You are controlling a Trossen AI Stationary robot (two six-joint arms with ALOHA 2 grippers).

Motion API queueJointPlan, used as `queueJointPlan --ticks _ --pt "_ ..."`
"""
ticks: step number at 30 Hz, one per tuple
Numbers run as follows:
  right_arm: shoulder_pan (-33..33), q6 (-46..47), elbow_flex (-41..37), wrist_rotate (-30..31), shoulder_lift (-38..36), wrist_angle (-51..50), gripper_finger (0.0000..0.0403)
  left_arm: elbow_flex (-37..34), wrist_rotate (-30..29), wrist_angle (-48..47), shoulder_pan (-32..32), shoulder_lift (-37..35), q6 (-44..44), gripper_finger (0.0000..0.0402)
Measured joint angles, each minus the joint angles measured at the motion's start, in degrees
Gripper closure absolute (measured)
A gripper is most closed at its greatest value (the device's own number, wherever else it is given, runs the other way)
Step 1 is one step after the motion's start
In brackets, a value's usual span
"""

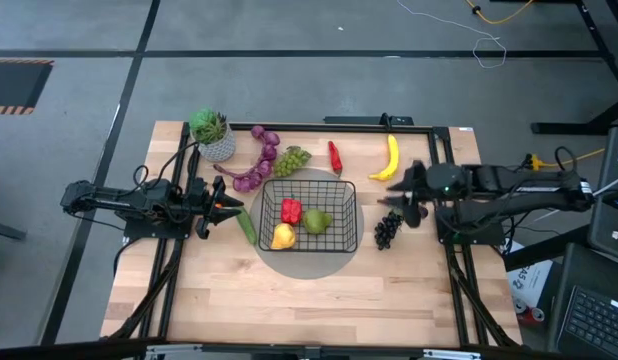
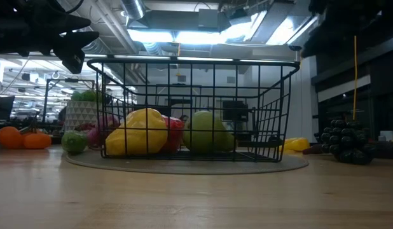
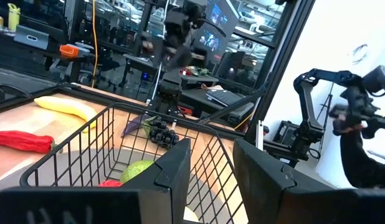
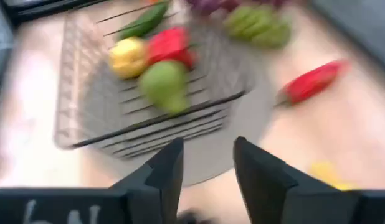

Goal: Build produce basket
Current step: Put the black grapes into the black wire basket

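Basket (image 2: 193, 108) holds pear (image 2: 206, 131) (no readable labels); both grippers' jaws parted, empty.

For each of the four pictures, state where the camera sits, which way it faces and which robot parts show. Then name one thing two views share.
High: above the table, looking straight down; both arms.
Low: table-top height, level through the basket; arm parts above.
Left wrist: past the open left gripper over the basket rim toward the right arm.
Right wrist: down past the open right gripper.
Shared: the green pear.
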Motion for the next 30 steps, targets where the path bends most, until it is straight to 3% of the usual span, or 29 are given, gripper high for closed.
queueJointPlan --ticks 2,5,22,30 --pt "0.05 3.25 -0.98 -5.74 0.17 -0.06 0.0262 -0.01 0.02 -0.02 -0.01 0.0 0.0 0.0286" --pt "0.02 6.72 -2.38 -8.91 0.46 -1.25 0.0262 -0.02 0.0 -0.02 -0.02 0.0 0.0 0.0286" --pt "0.0 29.71 -10.29 -9.11 7.87 -5.57 0.0262 0.0 0.0 0.04 0.0 0.0 -0.02 0.0286" --pt "0.0 38.1 -10.33 -3.96 14.91 -4.89 0.0262 -0.01 -0.02 0.07 0.0 -0.01 -0.02 0.0286"
